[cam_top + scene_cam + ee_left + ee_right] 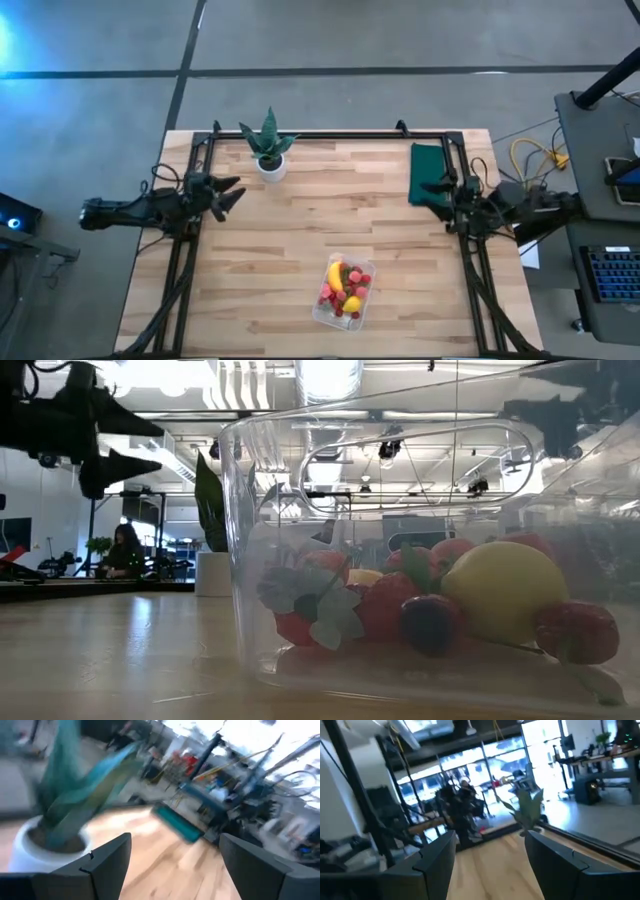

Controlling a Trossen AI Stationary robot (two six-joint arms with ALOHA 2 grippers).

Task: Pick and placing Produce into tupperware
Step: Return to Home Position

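Observation:
The clear tupperware [343, 292] stands near the table's near edge, right of the middle, and fills the low view [430, 550]. Inside it lies the produce: a yellow banana [335, 277], a lemon-like fruit [352, 304] [505, 592] and several red and dark berries [430, 622]. My left gripper [236, 194] hovers open at the table's left side, raised above the wood, empty [175, 865]. My right gripper [432, 187] hovers open at the right side, beside the dark green rectangle, empty [490, 855].
A spiky green plant in a white pot [269, 150] stands near the far edge, close ahead of the left gripper [50, 835]. A flat dark green rectangle [428, 172] lies at the far right. A black frame [330, 135] runs along the table's edges. People show in the room beyond.

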